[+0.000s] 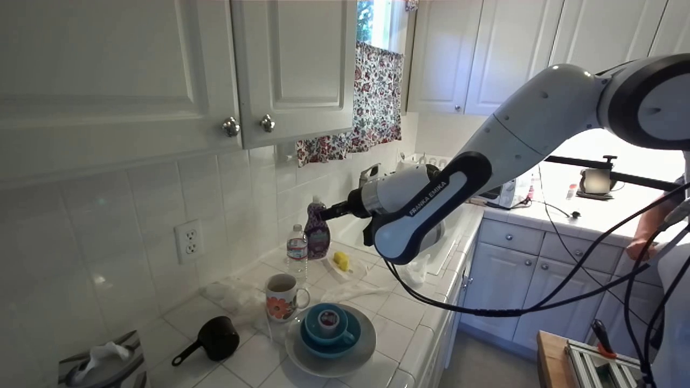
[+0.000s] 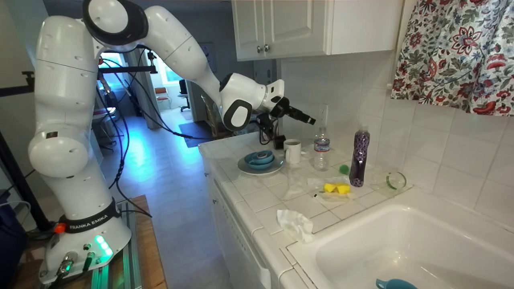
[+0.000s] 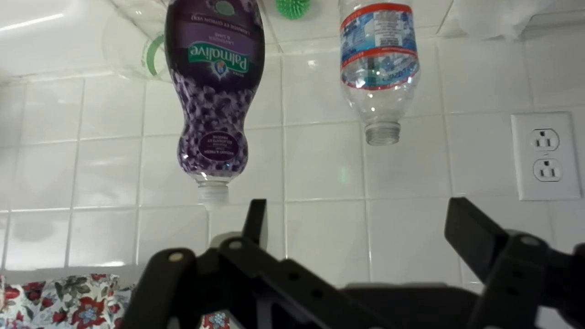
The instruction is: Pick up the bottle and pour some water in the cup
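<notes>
In an exterior view, a black scoop (image 1: 220,339) lay left on the surface (image 1: 400,315); rightward stood the flowered cup (image 1: 279,303), the clear bottle (image 1: 297,253) just beyond it, then the purple bottle (image 1: 318,235), all 3 upright. At right I held my jaws wide, near both bottles yet apart.

White cup (image 1: 281,299) bears red-orange floral print | teal bowl (image 1: 323,351) | purple-petalled soap bottle (image 3: 215,91) | water bottle (image 3: 379,64) labelled red-and-blue | red-flowered white curtain (image 2: 453,60)

counter (image 1: 398,335) in both exterior views, from opposite ends; inverted wrist view faces wall (image 3: 322,160).
</notes>
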Available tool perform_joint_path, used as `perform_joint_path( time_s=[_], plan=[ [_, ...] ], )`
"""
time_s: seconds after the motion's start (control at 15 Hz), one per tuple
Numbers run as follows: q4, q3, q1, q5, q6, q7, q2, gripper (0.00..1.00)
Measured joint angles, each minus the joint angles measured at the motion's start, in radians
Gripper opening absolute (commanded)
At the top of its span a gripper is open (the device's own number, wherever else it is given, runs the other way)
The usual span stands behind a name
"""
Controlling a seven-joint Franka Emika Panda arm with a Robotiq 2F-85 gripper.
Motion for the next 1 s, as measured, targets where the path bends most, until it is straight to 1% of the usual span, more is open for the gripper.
perform_joint_path(
  time_s=[0.2,0.4,0.53,0.73,1.0],
  plan=[
    [0.044,-0.011,0.061,0.025,0.092,-0.014,0.069,1.00],
    [0.086,-0.014,0.092,0.051,0.176,-0.015,0.135,1.00],
    [0.110,-0.018,0.095,0.076,0.224,-0.015,0.173,1.00],
    [0.147,-0.026,0.087,0.121,0.263,-0.015,0.221,1.00],
    [0.196,0.002,0.060,0.192,0.265,-0.016,0.269,1.00]
  ],
)
